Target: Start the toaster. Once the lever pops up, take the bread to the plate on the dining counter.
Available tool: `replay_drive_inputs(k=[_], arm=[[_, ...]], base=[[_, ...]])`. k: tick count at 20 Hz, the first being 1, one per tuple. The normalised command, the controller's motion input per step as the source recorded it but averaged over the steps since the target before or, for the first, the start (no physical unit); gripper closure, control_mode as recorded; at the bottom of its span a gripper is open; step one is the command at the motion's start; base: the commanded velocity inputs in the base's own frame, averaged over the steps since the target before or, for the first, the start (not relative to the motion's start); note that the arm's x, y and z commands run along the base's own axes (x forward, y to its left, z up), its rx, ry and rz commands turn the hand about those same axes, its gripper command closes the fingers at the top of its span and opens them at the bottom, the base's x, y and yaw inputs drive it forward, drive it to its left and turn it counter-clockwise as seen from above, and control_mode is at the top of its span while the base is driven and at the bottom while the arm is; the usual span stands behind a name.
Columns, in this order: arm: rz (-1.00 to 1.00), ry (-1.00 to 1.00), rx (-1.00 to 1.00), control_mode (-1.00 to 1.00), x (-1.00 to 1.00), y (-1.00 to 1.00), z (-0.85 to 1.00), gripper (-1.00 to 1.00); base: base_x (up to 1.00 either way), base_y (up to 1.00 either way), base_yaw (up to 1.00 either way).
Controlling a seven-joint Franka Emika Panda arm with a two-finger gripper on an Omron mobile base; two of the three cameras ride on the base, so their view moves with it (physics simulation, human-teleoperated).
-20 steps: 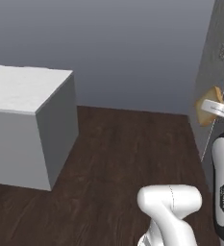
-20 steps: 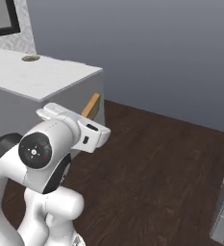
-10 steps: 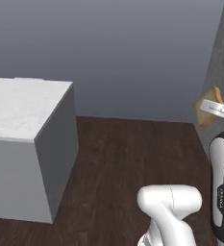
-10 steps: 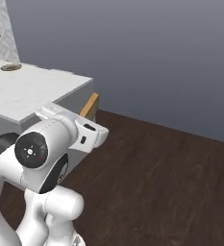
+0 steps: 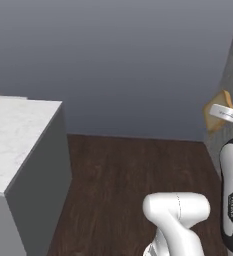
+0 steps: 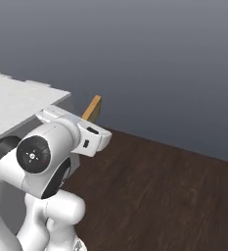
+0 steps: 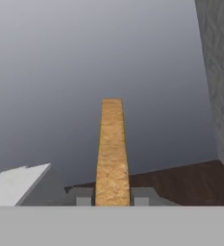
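The step in hand reads as the carry: the bread is out of the toaster and rides in the gripper while the base faces a grey wall and a dark wooden floor (image 5: pixel 138 170).

One white marble-patterned worktop (image 5: pixel 13 135) with a grey side shows at the left of the left base view, and its corner lies at the lower left of the hand view. Whether this is the dining counter cannot be told from here; no plate or stools show on the part in sight.

One robot arm (image 6: pixel 42 162) rises in the foreground of the right base view, its hand held up at about worktop height.

One gripper (image 7: pixel 112 196) is clamped narrowly on the lower edge of the one bread slice (image 7: pixel 112 149), which stands upright and edge-on between the fingertips (image 7: pixel 84 197), off every surface.

Next, I judge, the base must bring the plate into sight, then the arm must lower the slice flat over it before letting go.
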Motion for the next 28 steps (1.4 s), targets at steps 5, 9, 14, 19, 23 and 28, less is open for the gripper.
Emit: replay_drive_inputs(k=[5, 9, 14, 19, 23, 28], arm=[[0.00, 0.00, 0.00, 1.00, 0.00, 0.00, 0.00, 1.00], [0.00, 0.00, 0.00, 1.00, 0.00, 0.00, 0.00, 1.00], [0.00, 0.00, 0.00, 1.00, 0.00, 0.00, 0.00, 1.00], [0.00, 0.00, 0.00, 1.00, 0.00, 0.00, 0.00, 1.00], [0.00, 0.00, 0.00, 1.00, 0.00, 0.00, 0.00, 1.00], [0.00, 0.00, 0.00, 1.00, 0.00, 0.00, 0.00, 1.00]], base=[[1.00, 0.00, 0.00], [1.00, 0.00, 0.00], [1.00, 0.00, 0.00], [1.00, 0.00, 0.00], [1.00, 0.02, 0.00], [1.00, -0.01, 0.34]])
